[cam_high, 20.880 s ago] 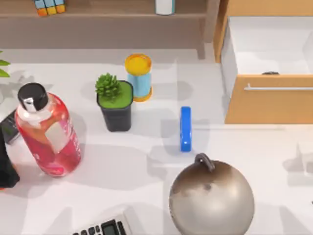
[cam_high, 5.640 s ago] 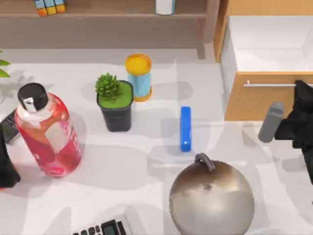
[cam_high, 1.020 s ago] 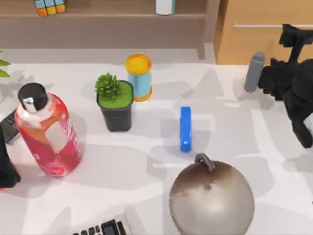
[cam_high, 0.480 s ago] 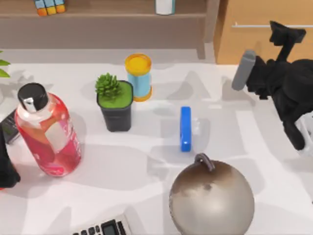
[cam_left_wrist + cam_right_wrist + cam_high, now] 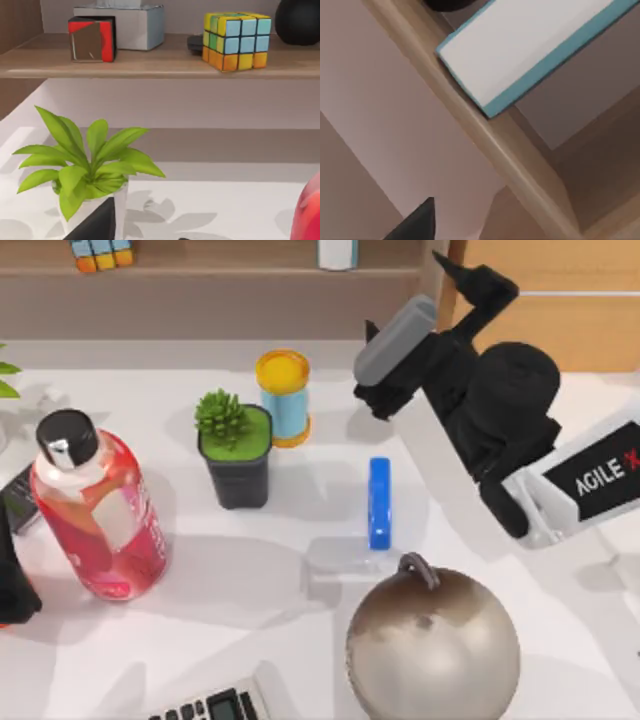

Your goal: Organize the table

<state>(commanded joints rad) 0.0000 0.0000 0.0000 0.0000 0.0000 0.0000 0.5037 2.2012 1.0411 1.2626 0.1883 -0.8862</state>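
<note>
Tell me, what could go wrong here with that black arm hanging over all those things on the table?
The right gripper hovers above the table, close to the yellow-capped blue cylinder and the shelf post; a careless sweep could knock either. If it drops toward the blue bar, the arm might brush the metal ball and set it rolling. The tall red bottle by the parked left arm looks easy to topple.

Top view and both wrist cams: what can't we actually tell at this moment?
- Right gripper: finger state, the arm's own body covers it in the top view.
- Calculator: cut off by the top view's bottom edge.
- Shelf contents: cropped by the top edge.
- Left arm: cut off at the left edge, parked.
</note>
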